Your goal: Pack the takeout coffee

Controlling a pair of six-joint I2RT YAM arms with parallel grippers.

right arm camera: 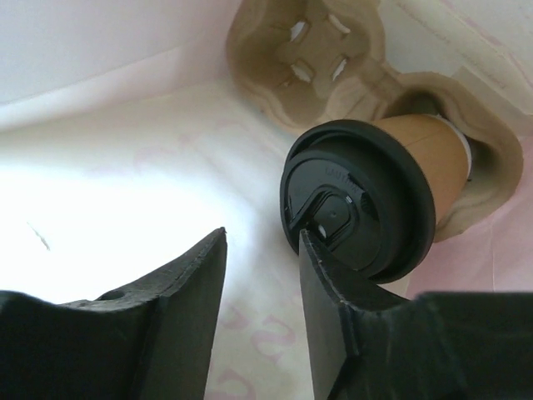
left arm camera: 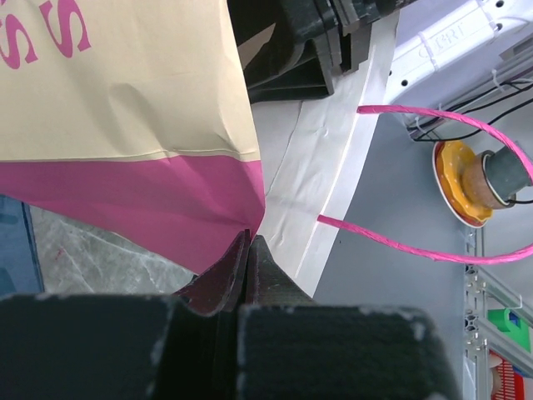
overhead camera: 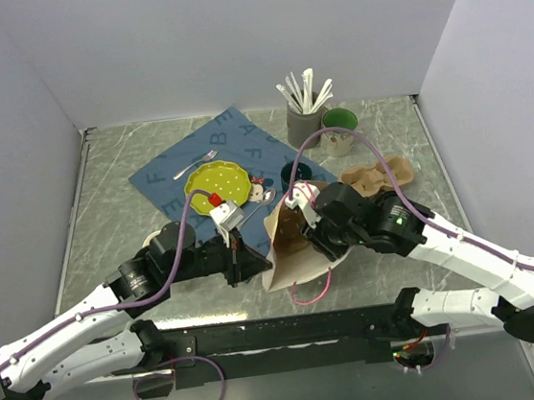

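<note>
While the left end effector (left arm camera: 250, 247) clamps the bag (left arm camera: 125, 92), the right end effector (right arm camera: 262, 237), half-open and empty, could clip the takeout coffee (right arm camera: 371, 187) centre-right and topple it.

Robot lab cell: plain white partition walls (overhead camera: 228, 31) around marble-look tabletop (overhead camera: 116, 227).

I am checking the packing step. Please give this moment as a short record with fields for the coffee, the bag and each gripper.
coffee: takeout coffee, lid on, seated in a pulp cup carrier
carrier: inside the paper bag; its other pocket is empty
bag: held open
left gripper: shut on the bag's edge
right gripper: open, inside the bag, by the lid, nothing between the jaws
</note>
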